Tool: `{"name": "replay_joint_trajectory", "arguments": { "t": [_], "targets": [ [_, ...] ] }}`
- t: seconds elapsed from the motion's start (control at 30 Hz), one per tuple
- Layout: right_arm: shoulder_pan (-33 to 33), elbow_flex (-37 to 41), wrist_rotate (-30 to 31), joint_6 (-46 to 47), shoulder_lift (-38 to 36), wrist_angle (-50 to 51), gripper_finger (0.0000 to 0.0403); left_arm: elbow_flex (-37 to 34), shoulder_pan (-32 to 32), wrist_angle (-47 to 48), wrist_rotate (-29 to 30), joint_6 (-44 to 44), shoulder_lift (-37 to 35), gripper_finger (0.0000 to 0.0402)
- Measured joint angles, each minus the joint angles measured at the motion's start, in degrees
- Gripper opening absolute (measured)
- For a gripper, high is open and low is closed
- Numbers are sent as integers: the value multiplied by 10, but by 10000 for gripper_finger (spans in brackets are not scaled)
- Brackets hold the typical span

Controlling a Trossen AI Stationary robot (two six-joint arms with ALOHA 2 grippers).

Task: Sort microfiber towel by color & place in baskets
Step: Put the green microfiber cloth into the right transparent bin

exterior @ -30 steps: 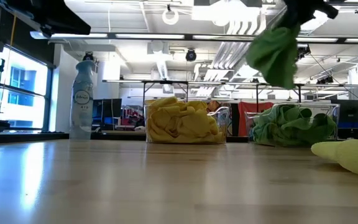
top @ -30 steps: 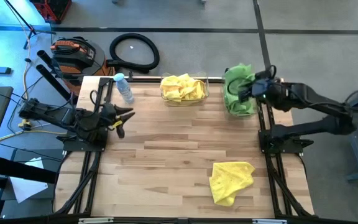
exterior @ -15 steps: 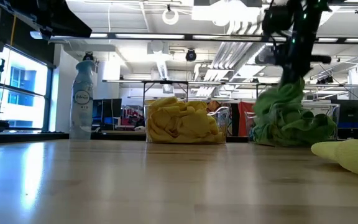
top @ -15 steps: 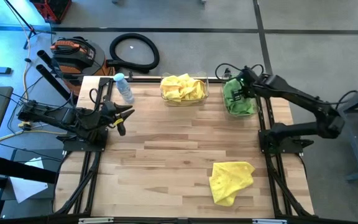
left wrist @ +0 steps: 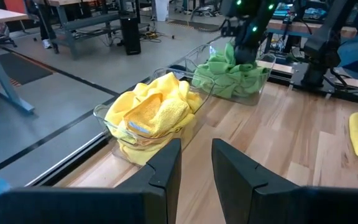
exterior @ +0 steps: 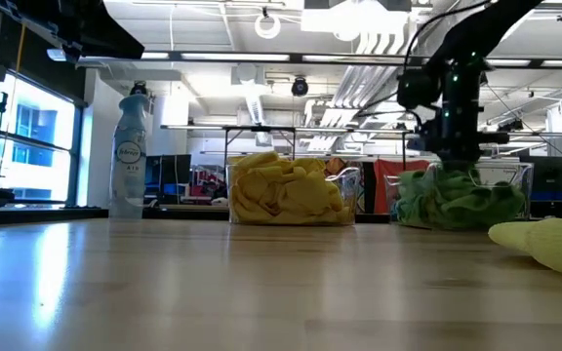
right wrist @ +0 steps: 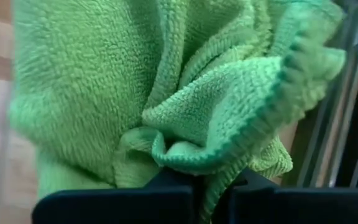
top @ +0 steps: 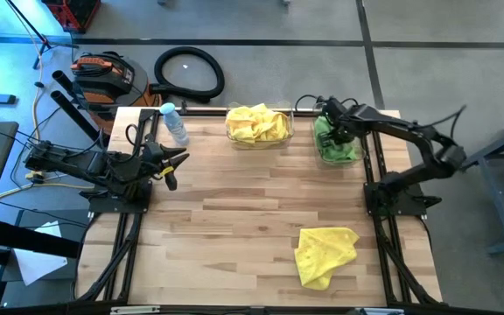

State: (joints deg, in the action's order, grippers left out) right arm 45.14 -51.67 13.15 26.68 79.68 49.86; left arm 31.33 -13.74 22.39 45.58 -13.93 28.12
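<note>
My right gripper (top: 332,129) reaches down into the clear basket (top: 354,157) at the table's far right and is shut on a green microfiber towel (right wrist: 185,106). That towel sits on the green pile (exterior: 457,200) filling this basket. A second clear basket (top: 290,127) left of it holds yellow towels (top: 256,122). One yellow towel (top: 325,254) lies crumpled flat on the table near the right front. My left gripper (top: 180,160) waits open over the table's left edge, touching nothing. My right gripper pinches a bunched fold of the green towel (right wrist: 204,165) between its two fingers (right wrist: 173,186). Several layers are gathered there, with a hemmed edge curling past them. In the low view the fingers (exterior: 454,146) point down from above. The towel rests on the green pile inside the basket.
A clear spray bottle with a blue cap (top: 174,122) stands at the far left of the table. The wooden table top (top: 234,210) stretches between the baskets and the loose yellow towel. Black frame rails run along both sides.
My right gripper has swung toward the table's left and come down into the green basket, still shut on the green towel. The towel hung clear in the air above the basket a second ago; now it is lowered onto the green pile.
</note>
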Motion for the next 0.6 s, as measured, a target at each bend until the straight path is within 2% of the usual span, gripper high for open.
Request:
{"name": "replay_joint_trajectory", "arguments": {
  "t": [0.3,0.6],
  "targets": [
    [19,0,-14,-2,67,-17,38,0,0,1,0,0,0,76],
    [34,0,-23,-2,69,-40,128,0,0,5,0,-10,0,76]
  ]
}}
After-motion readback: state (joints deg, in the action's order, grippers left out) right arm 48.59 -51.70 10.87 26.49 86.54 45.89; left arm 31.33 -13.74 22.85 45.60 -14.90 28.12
